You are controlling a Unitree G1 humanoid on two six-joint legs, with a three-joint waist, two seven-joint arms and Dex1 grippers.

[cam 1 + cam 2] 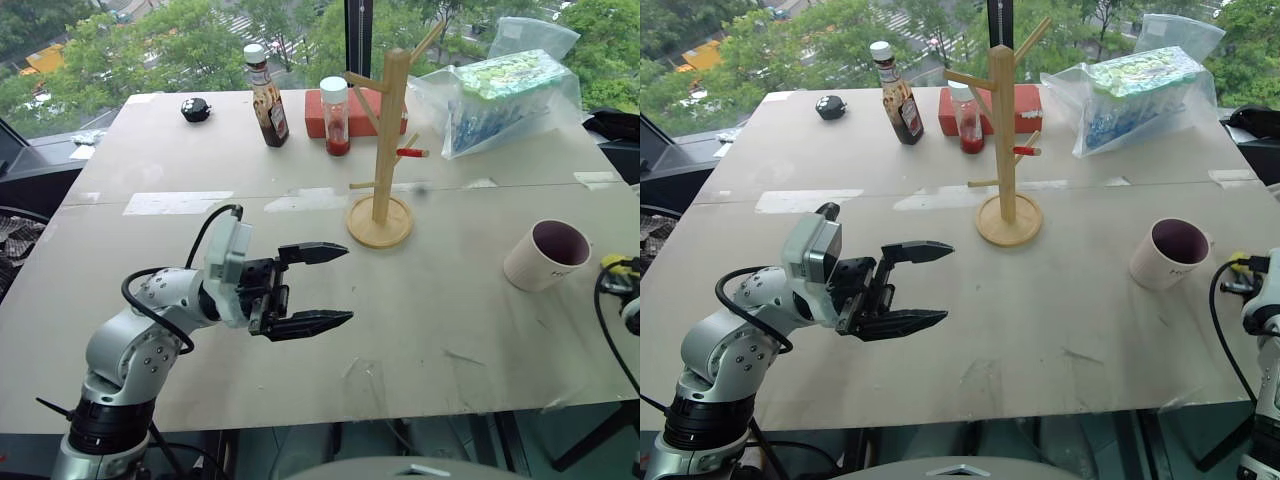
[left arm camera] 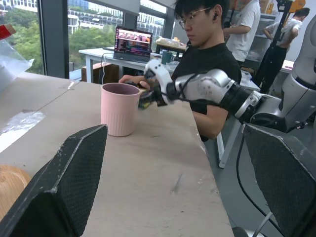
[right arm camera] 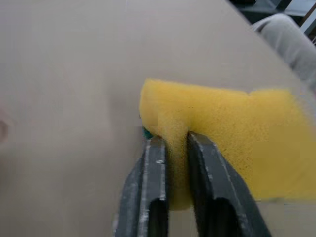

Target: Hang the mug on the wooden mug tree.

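Mug (image 1: 546,255) stands upright near the table's (image 1: 420,330) right edge; left gripper (image 1: 325,287) spread empty; right gripper (image 3: 176,143) pinches a yellow sponge (image 3: 222,143); mug tree (image 1: 385,150) mid-table.

Cream mug (image 1: 545,257), mauve inside; light-wood mug tree (image 1: 383,150), red-tipped peg; yellow sponge (image 3: 222,133).

Mug (image 1: 546,256) right of mug tree (image 1: 383,140)

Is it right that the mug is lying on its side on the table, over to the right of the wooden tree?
Not quite. The mug is standing upright on the table, its open mouth facing up, as the left eye view shows. The rest holds: it sits to the right of the wooden tree.
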